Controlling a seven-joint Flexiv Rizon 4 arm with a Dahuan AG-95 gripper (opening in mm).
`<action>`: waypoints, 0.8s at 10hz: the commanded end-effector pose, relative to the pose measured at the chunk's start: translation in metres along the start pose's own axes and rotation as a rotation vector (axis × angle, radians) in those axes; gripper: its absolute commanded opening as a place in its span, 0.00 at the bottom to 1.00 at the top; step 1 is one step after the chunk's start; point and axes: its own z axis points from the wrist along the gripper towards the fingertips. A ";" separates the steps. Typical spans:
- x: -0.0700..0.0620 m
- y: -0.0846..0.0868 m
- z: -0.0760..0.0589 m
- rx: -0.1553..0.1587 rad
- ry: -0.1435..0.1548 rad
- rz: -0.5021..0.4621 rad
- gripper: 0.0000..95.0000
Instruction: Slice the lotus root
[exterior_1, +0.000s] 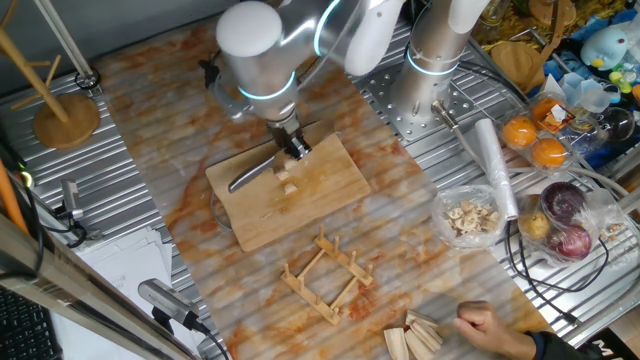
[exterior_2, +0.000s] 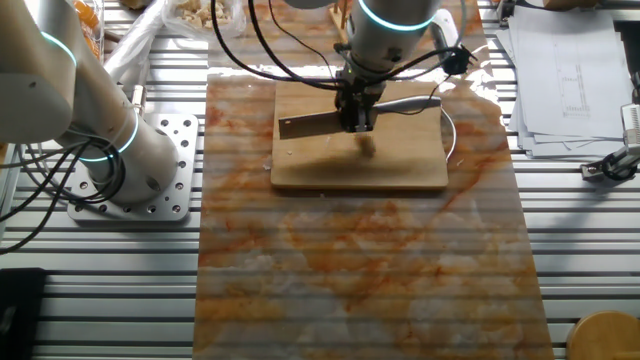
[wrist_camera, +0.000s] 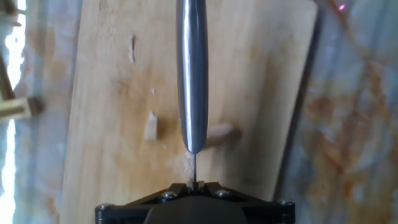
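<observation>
Gripping a steel-handled kitchen knife (exterior_2: 330, 122) above the pale rectangular wooden cutting board (exterior_2: 400, 170), the pincer (exterior_2: 357, 120) holds the blade over the small beige lotus root chunk (wrist_camera: 219, 134). 1 thin cut piece (wrist_camera: 150, 126) lies just left of it in the hand view. Judging by that, slicing has begun, and most of the root remains uncut.

Lotus root (wrist_camera: 219, 134) half hidden behind the knife handle (wrist_camera: 191, 74) in the hand view, only its right end showing; a mere speck (exterior_2: 367, 146) under the arm in the other fixed view. Fingers (wrist_camera: 194, 185) barely visible at the bottom edge, grip unclear. Hand (exterior_1: 492, 330) cropped by one fixed view's lower edge; bag contents (exterior_1: 471, 217) too small to identify.
</observation>
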 end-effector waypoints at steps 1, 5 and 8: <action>-0.008 0.014 0.003 0.019 -0.022 0.028 0.00; -0.002 0.013 -0.011 0.026 -0.022 0.008 0.00; 0.007 -0.005 -0.019 0.038 -0.015 -0.021 0.00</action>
